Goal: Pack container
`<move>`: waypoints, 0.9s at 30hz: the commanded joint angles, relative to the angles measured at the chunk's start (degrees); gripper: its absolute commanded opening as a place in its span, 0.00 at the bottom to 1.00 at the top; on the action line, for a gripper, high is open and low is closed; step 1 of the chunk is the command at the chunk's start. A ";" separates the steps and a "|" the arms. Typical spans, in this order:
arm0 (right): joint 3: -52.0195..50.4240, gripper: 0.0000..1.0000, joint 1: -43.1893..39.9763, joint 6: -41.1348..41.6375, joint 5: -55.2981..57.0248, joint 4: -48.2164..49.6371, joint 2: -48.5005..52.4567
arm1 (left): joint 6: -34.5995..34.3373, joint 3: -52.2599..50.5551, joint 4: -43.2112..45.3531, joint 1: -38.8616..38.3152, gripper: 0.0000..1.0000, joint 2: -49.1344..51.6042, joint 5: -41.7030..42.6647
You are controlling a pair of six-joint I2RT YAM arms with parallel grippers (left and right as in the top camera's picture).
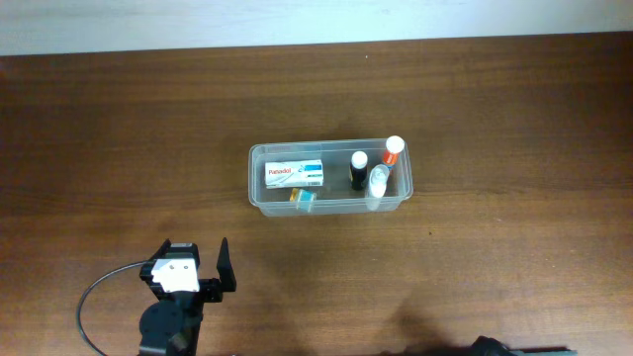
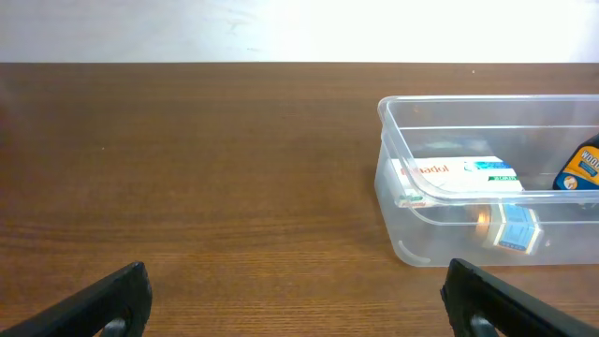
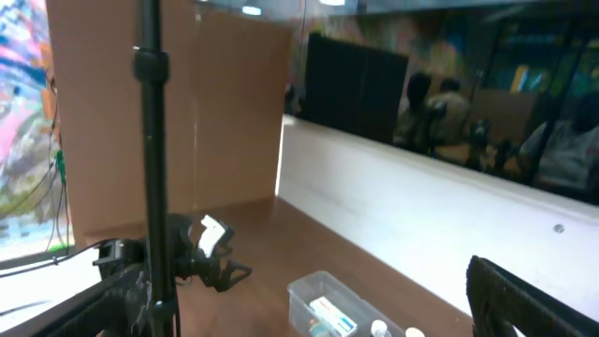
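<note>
The clear plastic container (image 1: 259, 188) stands at the table's middle. In it lie a white Panadol box (image 1: 295, 174), a small orange and blue pack (image 1: 304, 198), a black bottle (image 1: 358, 172), a white-capped orange bottle (image 1: 393, 150) and a clear white-capped bottle (image 1: 379, 184). My left gripper (image 1: 193, 265) is open and empty, low over the table, front left of the container. In the left wrist view the jaws (image 2: 298, 304) are spread wide, with the container (image 2: 388, 140) ahead on the right. My right gripper (image 3: 299, 281) is open, empty and raised high, facing roughly level.
A black cable (image 1: 94, 297) loops on the table beside the left arm. A black stand pole (image 3: 150, 140) rises at the left of the right wrist view. A pale wall (image 1: 297, 20) runs along the table's far edge.
</note>
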 commanded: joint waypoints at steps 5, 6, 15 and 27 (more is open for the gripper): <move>-0.79 0.98 -0.11 -0.57 0.94 -2.47 -5.35 | 1.07 -0.31 0.11 0.35 1.00 -0.52 0.59; -0.79 0.98 -0.11 -1.11 0.96 -2.69 -6.16 | 1.07 -0.31 0.13 0.35 1.00 -0.52 0.59; -0.79 0.98 -0.11 -2.91 0.96 -2.75 -13.90 | 1.07 -0.31 0.13 0.35 1.00 -0.52 0.59; -0.79 0.98 -0.15 -5.29 2.71 -5.84 -22.01 | 1.07 -0.31 0.11 0.35 1.00 -0.52 0.59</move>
